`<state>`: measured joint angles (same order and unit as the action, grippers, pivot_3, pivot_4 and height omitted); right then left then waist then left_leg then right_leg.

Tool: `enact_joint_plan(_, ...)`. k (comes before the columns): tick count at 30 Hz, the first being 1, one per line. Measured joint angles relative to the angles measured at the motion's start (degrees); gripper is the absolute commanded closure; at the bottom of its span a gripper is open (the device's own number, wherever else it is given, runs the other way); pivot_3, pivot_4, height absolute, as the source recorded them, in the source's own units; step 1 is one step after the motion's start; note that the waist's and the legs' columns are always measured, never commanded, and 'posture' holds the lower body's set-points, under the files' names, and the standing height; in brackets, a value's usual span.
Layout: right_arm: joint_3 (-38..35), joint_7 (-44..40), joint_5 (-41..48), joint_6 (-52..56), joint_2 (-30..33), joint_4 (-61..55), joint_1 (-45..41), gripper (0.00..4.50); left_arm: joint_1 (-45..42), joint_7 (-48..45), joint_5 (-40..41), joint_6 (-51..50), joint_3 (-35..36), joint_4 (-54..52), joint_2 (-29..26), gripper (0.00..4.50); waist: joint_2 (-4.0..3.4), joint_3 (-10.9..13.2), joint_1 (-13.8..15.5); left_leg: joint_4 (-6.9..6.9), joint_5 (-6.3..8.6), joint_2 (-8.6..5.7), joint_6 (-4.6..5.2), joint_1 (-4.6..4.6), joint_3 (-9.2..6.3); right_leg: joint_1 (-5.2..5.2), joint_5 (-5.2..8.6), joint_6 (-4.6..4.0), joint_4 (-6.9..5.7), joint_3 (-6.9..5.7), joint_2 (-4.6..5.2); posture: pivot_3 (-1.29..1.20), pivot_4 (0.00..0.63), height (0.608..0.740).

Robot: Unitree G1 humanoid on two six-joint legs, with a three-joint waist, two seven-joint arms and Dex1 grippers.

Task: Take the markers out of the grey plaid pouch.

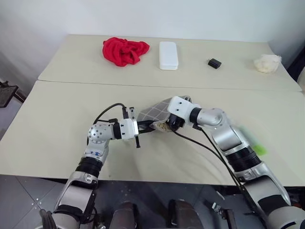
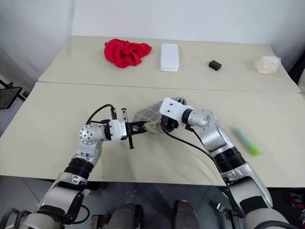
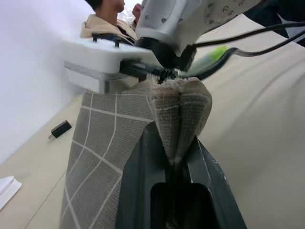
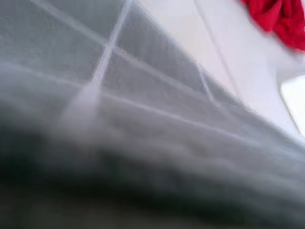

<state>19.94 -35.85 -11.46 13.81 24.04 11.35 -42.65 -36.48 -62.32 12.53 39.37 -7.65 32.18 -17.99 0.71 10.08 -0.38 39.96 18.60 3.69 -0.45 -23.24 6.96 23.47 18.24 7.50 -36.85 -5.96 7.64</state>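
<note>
Two pale counters (image 2: 57,100) stand end to end by a white wall. On the near one, the left claw (image 2: 139,126) is pinched tight on a fold of the grey plaid pouch's (image 2: 148,113) brown-lined mouth, holding it up. The pouch's long side runs from that claw up and away, toward the far counter, with its open end at the claw. The right claw (image 2: 166,125) is pushed against the same mouth; I cannot tell if its fingers are apart. Well past the right claw's arm, a green marker (image 2: 247,140) lies out on the counter, so one looks done. I guess the red-pink one is left inside.
</note>
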Motion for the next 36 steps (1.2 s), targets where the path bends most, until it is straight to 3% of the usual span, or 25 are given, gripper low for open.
enact_joint_plan(3,-0.2,1.0,-0.5,-2.0,-0.5,1.8,0.0,1.51,0.0,0.0,0.1,-0.8,0.4,0.0,0.1,4.50,0.00,0.0,0.1,0.01,0.00,0.00,0.00,0.00,0.00,-0.01,0.00,0.00,0.01,0.00,0.01,0.00,0.150,0.740)
enact_joint_plan(12,-1.2,-0.7,-0.4,-8.7,2.1,3.2,0.5,4.40,0.0,0.3,1.5,-4.0,1.2,-1.1,0.8,4.50,0.00,0.0,0.1,0.00,0.00,0.00,0.00,0.00,0.00,-0.01,0.00,0.00,0.01,0.01,0.01,0.00,0.150,0.740)
enact_joint_plan(26,-11.2,-16.7,15.1,-20.8,10.2,-5.8,5.6,4.46,-2.2,1.4,3.4,-9.8,5.5,-2.3,0.0,4.50,0.01,0.0,0.2,0.00,0.01,-0.01,0.01,0.01,-0.01,-0.04,0.00,0.00,0.05,0.00,0.00,0.00,0.150,0.740)
enact_joint_plan(33,-12.0,-18.1,16.1,-20.8,11.4,-6.4,7.0,4.46,-1.1,-0.2,3.4,-9.8,5.4,-2.6,-0.1,4.50,0.01,0.0,0.2,0.01,0.01,0.00,0.01,0.01,-0.01,-0.03,0.00,0.00,0.04,0.00,0.00,0.00,0.150,0.740)
enact_joint_plan(36,-11.6,-16.4,16.0,-16.9,9.0,-7.1,7.0,3.88,-1.1,-0.6,3.4,-9.8,5.3,-3.1,0.1,4.50,0.01,0.0,0.2,0.02,0.00,0.00,0.01,0.01,-0.02,-0.03,0.00,0.00,0.03,0.00,0.00,0.00,0.150,0.740)
